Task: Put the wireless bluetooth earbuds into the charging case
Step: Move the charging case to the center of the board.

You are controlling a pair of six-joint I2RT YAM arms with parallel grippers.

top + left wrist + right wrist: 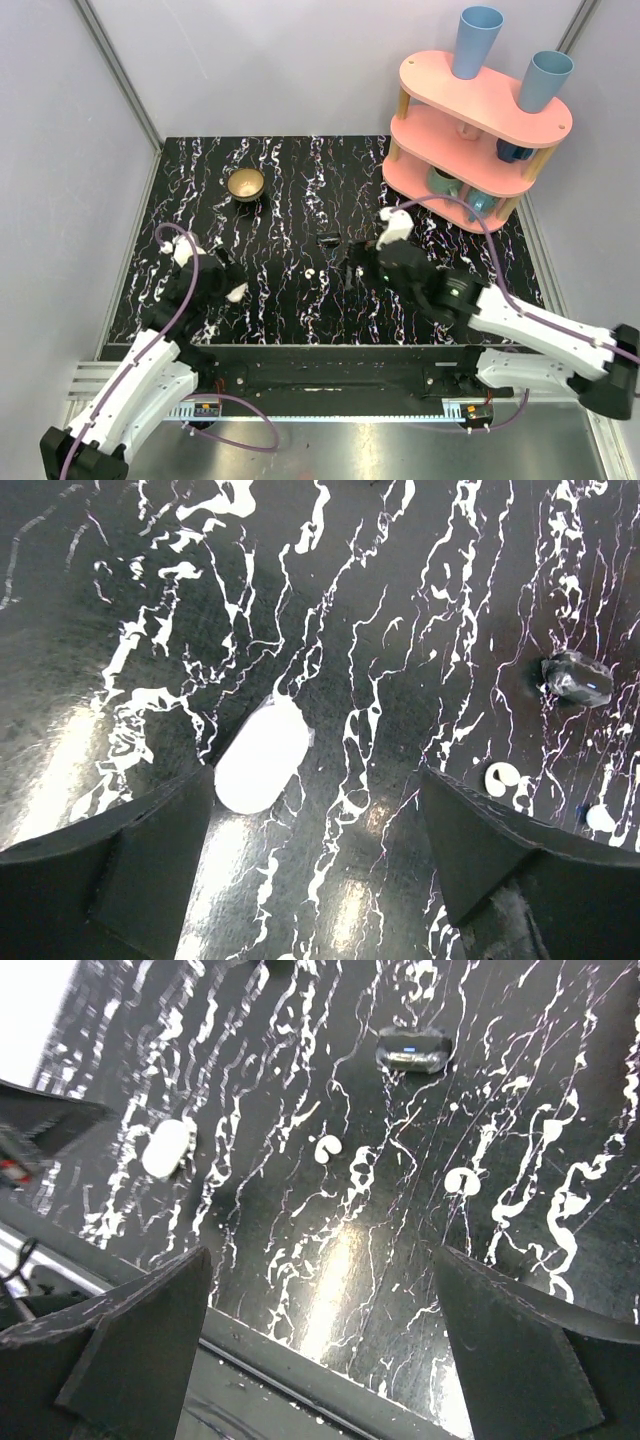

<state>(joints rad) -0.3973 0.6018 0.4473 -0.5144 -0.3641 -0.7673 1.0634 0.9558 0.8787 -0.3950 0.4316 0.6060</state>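
Left wrist view: left end effector (315, 775) has its jaws spread wide and holds nothing. The charging case (262, 755) lies flat on the black, white-veined bench (400, 600), left of centre in the frame. It sits between the fingers, close against the left finger (150, 850); cannot tell whether it touches. Right finger (500, 850) is well apart from the case.

At the right edge of the same view, the first earbud (500, 778) and second earbud (600, 818) lie loose on the bench, apart from each other. The small black block (575, 677) is above them.

Right wrist view: right end effector (320, 1252) is also wide and empty, hanging over bare bench. Both earbuds are mid-frame, one (327, 1147) left of the other (461, 1181). The case (168, 1147) is at left, the black block (412, 1048) at top.

Top view: case (237, 292) is lower left, at the tip of the left end effector (228, 283). One earbud (311, 272) shows near centre, between the two arms. The right end effector (360, 265) is just right of centre, below the block (328, 240). Brass bowl (245, 184) is upper left. Pink shelf (480, 110) with blue cups (476, 40) is upper right.
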